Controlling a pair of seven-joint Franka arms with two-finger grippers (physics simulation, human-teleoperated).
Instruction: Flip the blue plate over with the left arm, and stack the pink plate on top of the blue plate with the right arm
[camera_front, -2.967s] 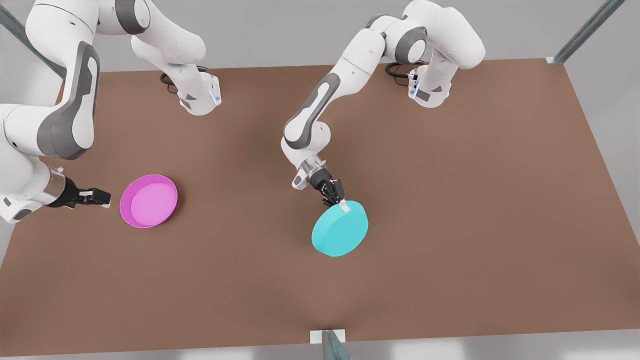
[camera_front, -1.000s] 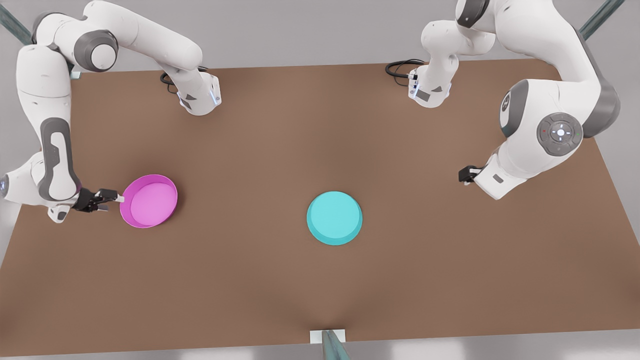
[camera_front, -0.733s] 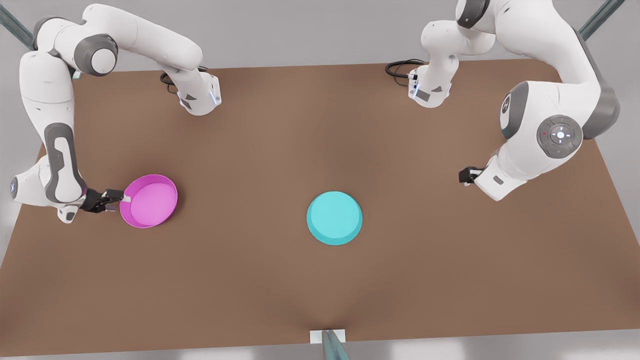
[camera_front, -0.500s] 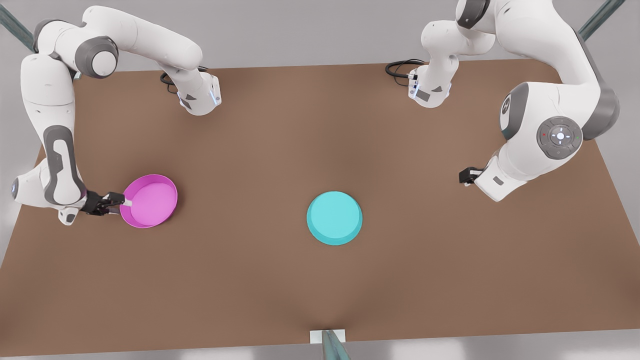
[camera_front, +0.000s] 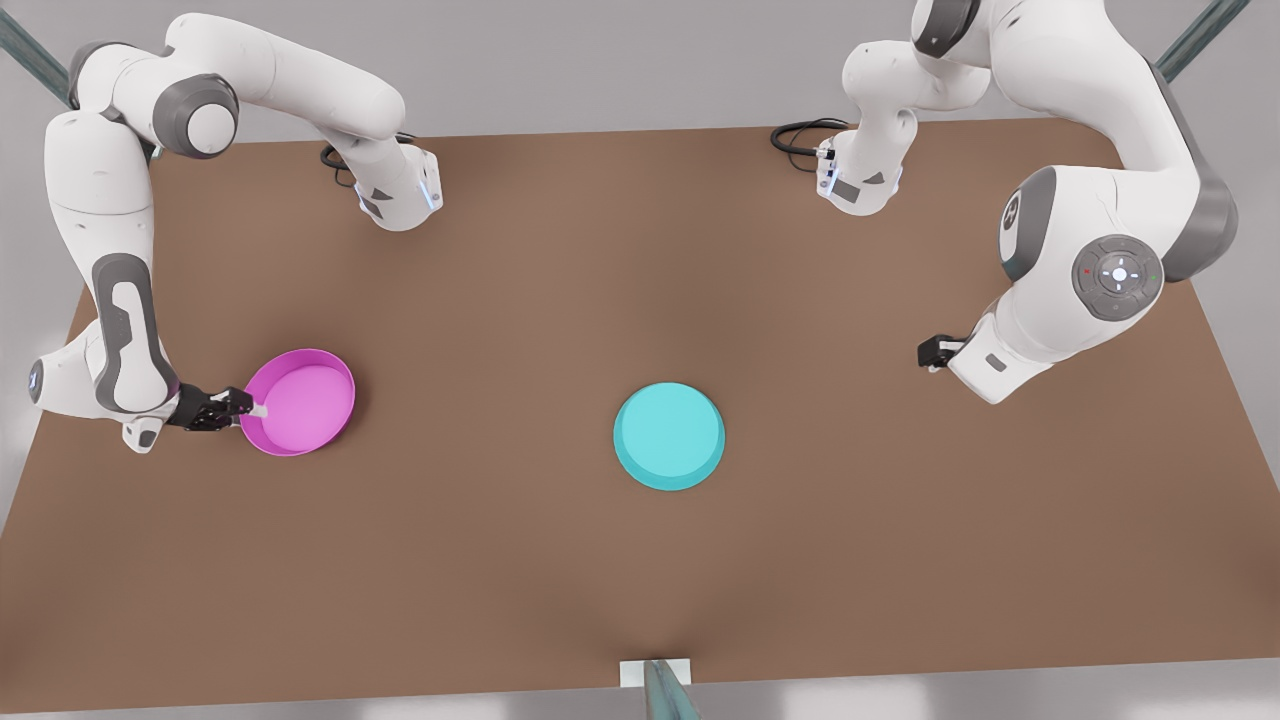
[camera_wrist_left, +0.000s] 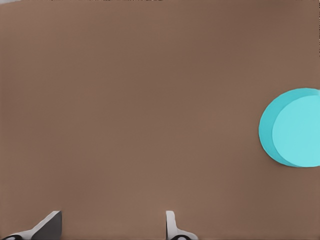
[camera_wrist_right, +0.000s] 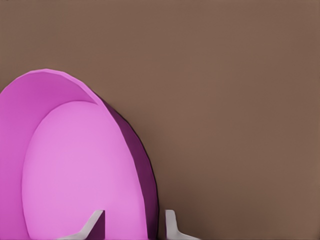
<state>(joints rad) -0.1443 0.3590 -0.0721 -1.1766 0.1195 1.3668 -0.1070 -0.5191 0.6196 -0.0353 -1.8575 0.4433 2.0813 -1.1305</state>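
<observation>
**A:** Where are the plates now?

**B:** The pink plate lies hollow side up near the worktop's edge on the front view's left. The blue plate lies bottom up around the middle of the worktop, a little toward the near edge, well apart from the pink one. So I judge the flip is already done.

**A:** And your jaws?

**B:** My right gripper is at the rim of the pink plate, on the side toward that left edge. In my right wrist view one finger is inside the dish and the other is outside the wall, so the jaws stand around the rim with a gap; I judge they do not pinch it yet. My left gripper waits near the opposite edge, jaws spread and holding nothing.

**A:** Which step is it, then?

**B:** The grasp of the pink plate. Next I should close on the rim, lift it level, carry it above the blue plate and lower it centred.
</observation>
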